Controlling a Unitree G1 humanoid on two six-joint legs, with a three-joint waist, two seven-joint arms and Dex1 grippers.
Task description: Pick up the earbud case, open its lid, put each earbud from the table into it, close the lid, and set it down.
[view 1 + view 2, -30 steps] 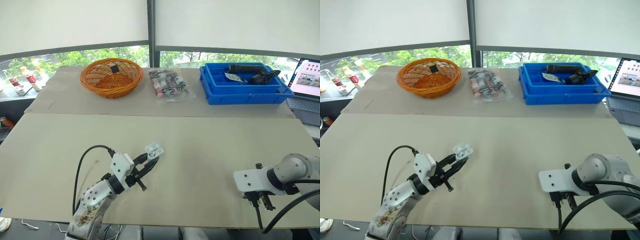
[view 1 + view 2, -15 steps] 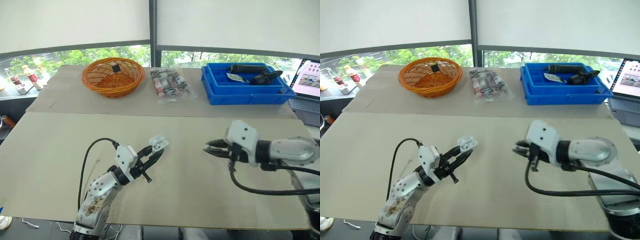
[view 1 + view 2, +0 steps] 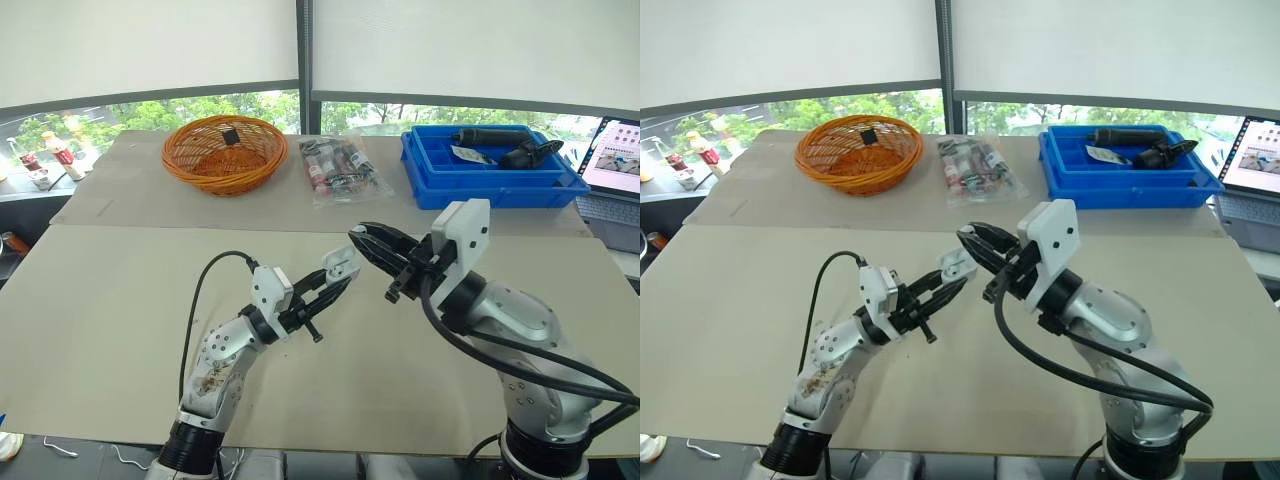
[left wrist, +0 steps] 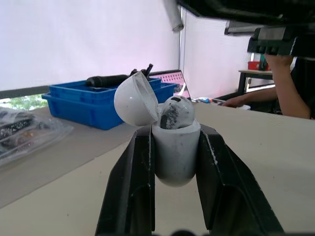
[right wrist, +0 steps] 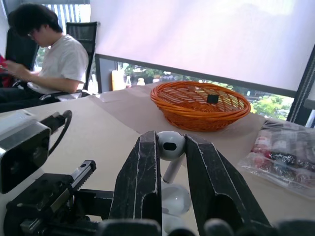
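Holding the earbud case (image 4: 174, 152) lid-open, clamped in our left pincer (image 3: 338, 285) above mid-tabletop; right pincer (image 3: 358, 236) grips an earbud (image 5: 170, 144) just above it. We should align stem to an empty socket, lower slowly, then release.

Left arm (image 3: 222, 352): forearm angled up and inward. Left claw (image 3: 338, 278): fingers clamped on both sides of the earbud case (image 4: 175, 155). Right arm (image 3: 505, 312): elbow bent, wrist turned inward. Right claw (image 3: 360, 236): fingers pinching an earbud (image 5: 170, 144), tips just beside the left claw.
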